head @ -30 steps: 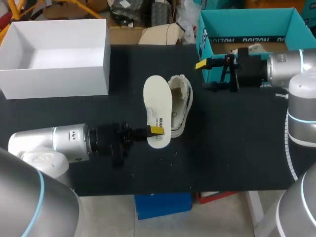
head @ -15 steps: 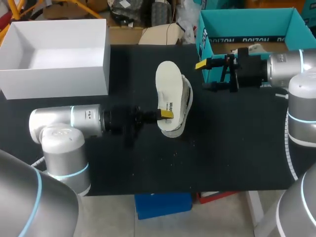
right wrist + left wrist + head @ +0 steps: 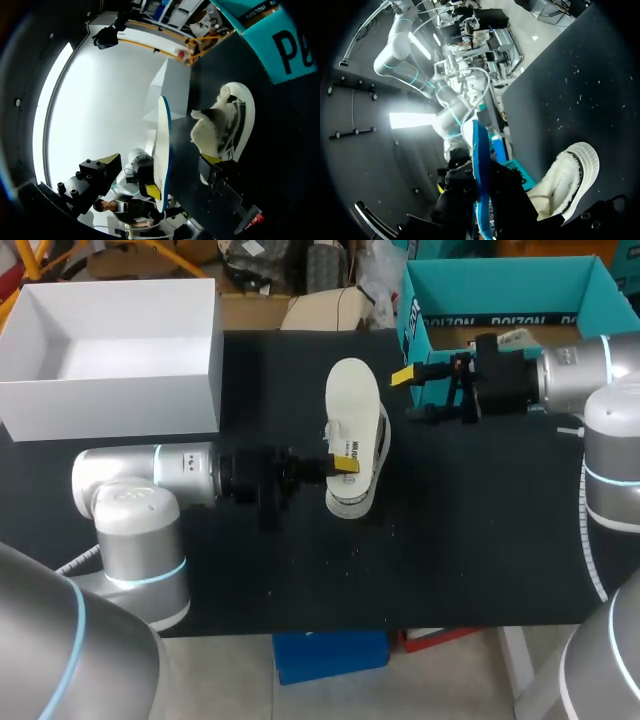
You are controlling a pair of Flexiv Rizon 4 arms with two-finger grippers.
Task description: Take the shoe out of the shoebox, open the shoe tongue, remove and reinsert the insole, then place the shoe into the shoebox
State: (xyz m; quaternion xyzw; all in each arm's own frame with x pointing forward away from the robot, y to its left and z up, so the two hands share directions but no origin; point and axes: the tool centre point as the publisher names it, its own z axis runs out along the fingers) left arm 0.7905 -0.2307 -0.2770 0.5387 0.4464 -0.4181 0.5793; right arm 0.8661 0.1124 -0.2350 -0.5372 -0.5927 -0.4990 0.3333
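A white shoe (image 3: 368,462) stands upright on the black table, its fleecy opening (image 3: 567,179) turned up. My left gripper (image 3: 345,462) is shut on the heel end of the white insole (image 3: 353,400), holding it flat right over the shoe. In the left wrist view the insole (image 3: 479,170) shows edge-on with a blue underside, rising from between my fingers. My right gripper (image 3: 410,392) stands open just right of the shoe, in front of the teal shoebox (image 3: 415,320). From the right wrist I see the insole (image 3: 163,145) and the shoe (image 3: 226,117) ahead.
A large white open box (image 3: 110,400) stands at the back left of the table. The teal shoebox takes up the back right corner. The black table surface (image 3: 450,540) lies bare in front of the shoe.
My left arm has carried the insole to the right and farther back, from beside the shoe to directly above it. The right gripper has barely shifted and has stayed open.
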